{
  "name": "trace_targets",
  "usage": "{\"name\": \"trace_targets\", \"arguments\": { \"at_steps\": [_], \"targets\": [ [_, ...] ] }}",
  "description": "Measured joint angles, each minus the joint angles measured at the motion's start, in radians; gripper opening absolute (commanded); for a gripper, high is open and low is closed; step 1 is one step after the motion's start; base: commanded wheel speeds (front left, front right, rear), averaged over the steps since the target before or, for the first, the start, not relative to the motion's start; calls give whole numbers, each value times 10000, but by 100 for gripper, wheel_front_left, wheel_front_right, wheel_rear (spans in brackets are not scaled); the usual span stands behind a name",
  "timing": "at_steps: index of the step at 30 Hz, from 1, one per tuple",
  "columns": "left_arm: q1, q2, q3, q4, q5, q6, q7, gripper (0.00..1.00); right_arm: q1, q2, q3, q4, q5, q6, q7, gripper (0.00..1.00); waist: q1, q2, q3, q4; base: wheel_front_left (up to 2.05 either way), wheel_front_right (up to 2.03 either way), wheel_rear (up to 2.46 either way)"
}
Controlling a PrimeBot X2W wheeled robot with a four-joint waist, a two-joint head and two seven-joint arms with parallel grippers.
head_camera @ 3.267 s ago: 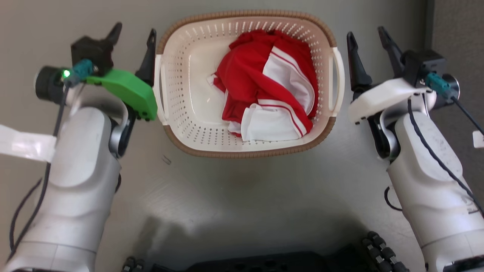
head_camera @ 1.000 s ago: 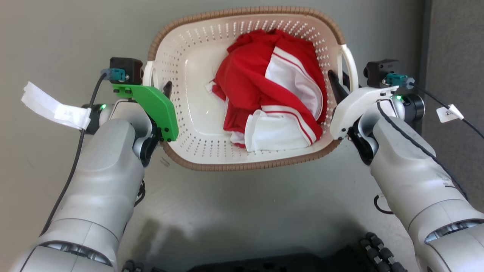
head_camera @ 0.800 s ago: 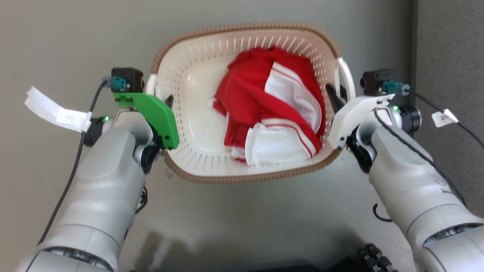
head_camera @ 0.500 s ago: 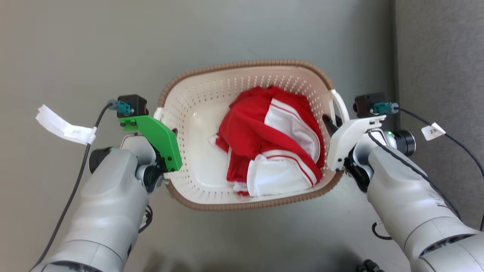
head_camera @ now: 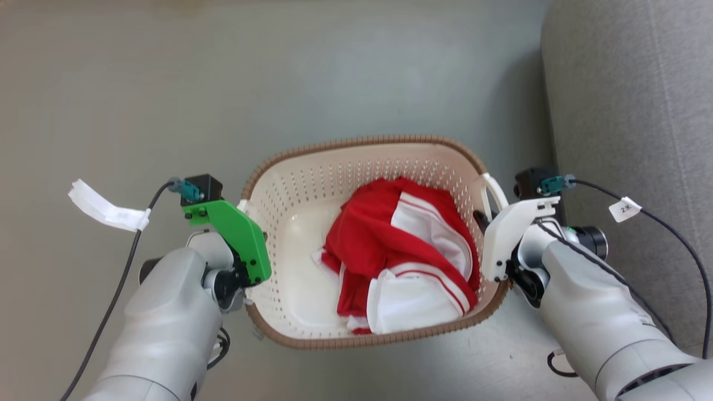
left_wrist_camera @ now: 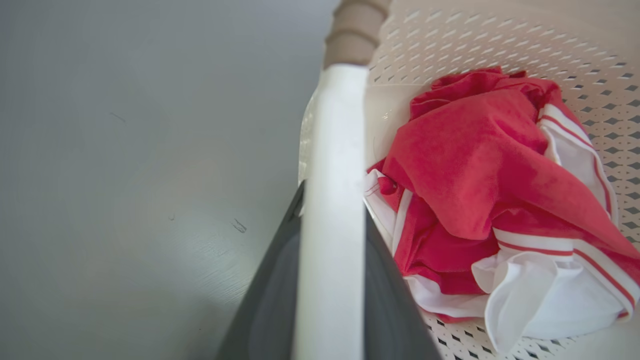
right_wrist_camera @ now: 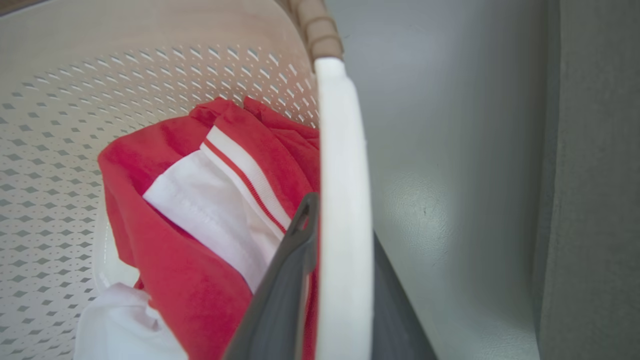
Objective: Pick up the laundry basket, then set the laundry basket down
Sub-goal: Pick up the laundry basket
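Note:
The laundry basket [head_camera: 362, 140] is cream-white and perforated with a brown woven-look rim. It hangs between my two arms, seemingly above the grey floor, and holds a crumpled red and white garment [head_camera: 401, 262]. My left gripper [head_camera: 249, 218] is shut on the left white handle [left_wrist_camera: 332, 150], which runs between its two dark fingers [left_wrist_camera: 272, 290]. My right gripper [head_camera: 483, 214] is shut on the right white handle [right_wrist_camera: 345, 175], with one dark finger [right_wrist_camera: 290, 260] inside the basket against the garment [right_wrist_camera: 175, 240]. In the head view the wrist mounts hide most of both grippers.
A grey upholstered piece of furniture [head_camera: 629, 139] stands close on the right, beside my right arm. Grey floor [head_camera: 223, 83] stretches ahead and to the left. Cables with white tags [head_camera: 106, 209] trail from both wrists.
Both grippers, open beside the handles 3.3 s ago, are now shut on them and carry the basket. The whole head view has shifted, so the camera moved.

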Motion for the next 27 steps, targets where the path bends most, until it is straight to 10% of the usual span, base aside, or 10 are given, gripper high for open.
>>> {"name": "trace_targets", "arguments": {
  "at_steps": [27],
  "targets": [
    [1335,203,-274,270,-750,42,1197,0,1716,-46,1570,-940,2265,-38,2470,0,-1,0,-2904,-237,0,0,0]
  ]
}}
